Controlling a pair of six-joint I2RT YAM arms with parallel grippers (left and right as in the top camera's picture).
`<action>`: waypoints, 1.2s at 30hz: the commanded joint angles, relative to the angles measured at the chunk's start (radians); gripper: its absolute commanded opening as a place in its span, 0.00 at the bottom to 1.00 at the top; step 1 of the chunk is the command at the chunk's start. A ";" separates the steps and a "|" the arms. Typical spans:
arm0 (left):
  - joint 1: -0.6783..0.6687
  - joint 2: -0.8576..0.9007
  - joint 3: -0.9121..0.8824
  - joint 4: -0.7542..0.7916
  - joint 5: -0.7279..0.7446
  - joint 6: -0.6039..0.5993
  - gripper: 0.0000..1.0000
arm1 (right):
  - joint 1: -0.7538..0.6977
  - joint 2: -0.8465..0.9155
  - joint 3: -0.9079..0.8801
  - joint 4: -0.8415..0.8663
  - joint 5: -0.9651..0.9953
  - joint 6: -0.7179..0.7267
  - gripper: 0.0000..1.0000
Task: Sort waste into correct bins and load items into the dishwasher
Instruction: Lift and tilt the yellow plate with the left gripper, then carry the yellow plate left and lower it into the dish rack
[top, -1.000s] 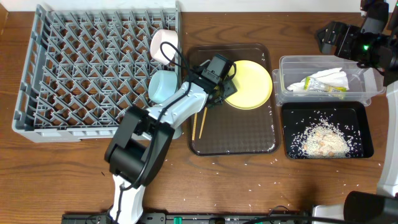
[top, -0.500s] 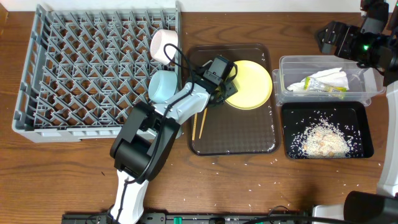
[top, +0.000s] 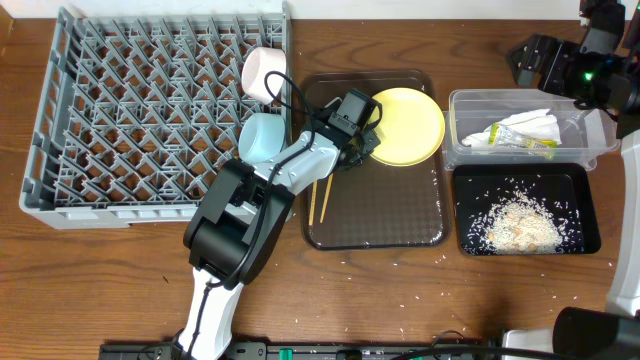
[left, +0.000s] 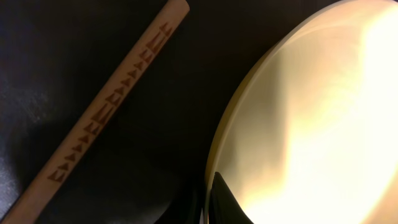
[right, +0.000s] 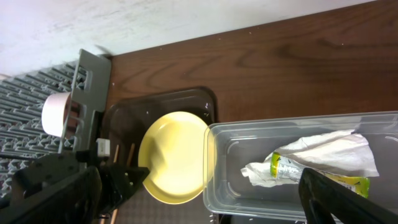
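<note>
The round yellow plate sits tilted over the right back corner of the dark brown tray. My left gripper is shut on the plate's left rim. In the left wrist view the plate's rim fills the right side, with a black fingertip on each side of it. A wooden chopstick lies on the tray beside it. The chopsticks lie at the tray's left edge. My right gripper hovers open, back right, above the clear tub.
The grey dish rack holds a light blue bowl and a white bowl at its right edge. The clear tub holds the napkin and wrapper. The black tray holds rice. Loose grains dot the black tray.
My left gripper has shut on the plate's rim. The plate has shifted back and to the right, toward the clear tub. The right arm has not moved.
</note>
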 joint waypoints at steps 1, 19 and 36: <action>0.008 0.060 -0.032 -0.020 0.010 0.008 0.08 | -0.006 -0.006 0.001 -0.002 -0.004 0.011 0.99; 0.078 -0.140 -0.032 0.021 0.124 0.181 0.07 | -0.006 -0.006 0.001 -0.002 -0.004 0.011 0.99; 0.241 -0.437 -0.032 0.011 0.169 0.392 0.07 | -0.006 -0.006 0.001 -0.002 -0.004 0.011 0.99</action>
